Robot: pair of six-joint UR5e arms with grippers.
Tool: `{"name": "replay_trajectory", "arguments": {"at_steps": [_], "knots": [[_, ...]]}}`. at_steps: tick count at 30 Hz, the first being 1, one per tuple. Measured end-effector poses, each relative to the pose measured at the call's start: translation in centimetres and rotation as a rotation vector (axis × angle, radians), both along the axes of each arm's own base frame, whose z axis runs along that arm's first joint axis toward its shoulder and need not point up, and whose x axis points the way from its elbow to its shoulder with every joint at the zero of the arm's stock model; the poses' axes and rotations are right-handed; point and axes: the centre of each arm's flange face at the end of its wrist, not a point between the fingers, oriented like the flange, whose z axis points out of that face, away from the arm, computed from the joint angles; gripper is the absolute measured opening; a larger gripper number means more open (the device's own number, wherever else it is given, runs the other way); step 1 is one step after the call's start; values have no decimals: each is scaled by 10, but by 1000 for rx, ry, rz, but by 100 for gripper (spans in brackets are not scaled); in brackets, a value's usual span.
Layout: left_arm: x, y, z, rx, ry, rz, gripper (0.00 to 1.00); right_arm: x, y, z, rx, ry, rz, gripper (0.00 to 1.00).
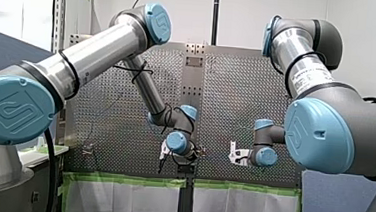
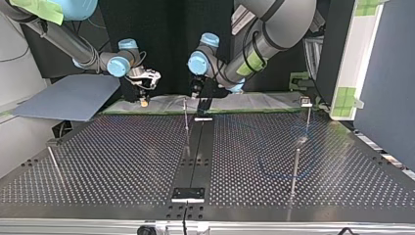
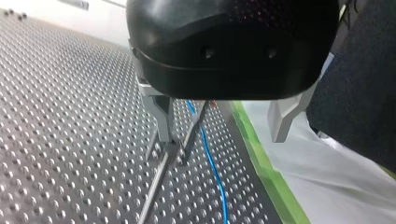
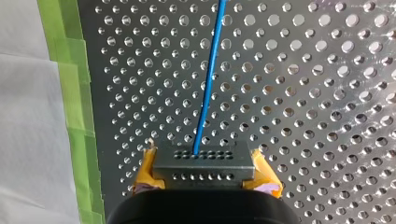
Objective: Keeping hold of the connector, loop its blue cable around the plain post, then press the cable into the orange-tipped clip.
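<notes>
Right jaws: clamped tight, yellow pads (image 4: 145,170) squeezing both ends of the connector (image 4: 201,161).
Connector: held over the surface (image 4: 327,93), right by its green-taped edge (image 4: 70,93).
Blue cable (image 4: 208,79): leaves the connector's face and runs straight out over the holes, roughly along that edge.
Left jaws: wide open, nothing held, metal fingers (image 3: 161,116) pointing down near the same taped edge.
Plain post (image 3: 156,186): right at one fingertip; touching or not, I can't tell.
Orange-tipped clip (image 3: 194,133): between the open fingers, just beside the post.
Cable there: lying on the surface beyond the clip, on the taped-edge side.
</notes>
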Motion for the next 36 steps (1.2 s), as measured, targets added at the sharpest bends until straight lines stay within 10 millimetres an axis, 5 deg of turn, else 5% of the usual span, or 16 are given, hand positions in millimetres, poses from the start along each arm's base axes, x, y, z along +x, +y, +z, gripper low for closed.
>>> {"name": "replay_trajectory", "arguments": {"at_steps": [12,36], "knots": [[-27,-12,-5,-19,-9,-37,100,1,1,-1,6,0,6,0],[-21,-21,1,-80,-57,-32,100,1,2,-1,13,-1,6,0]]}}
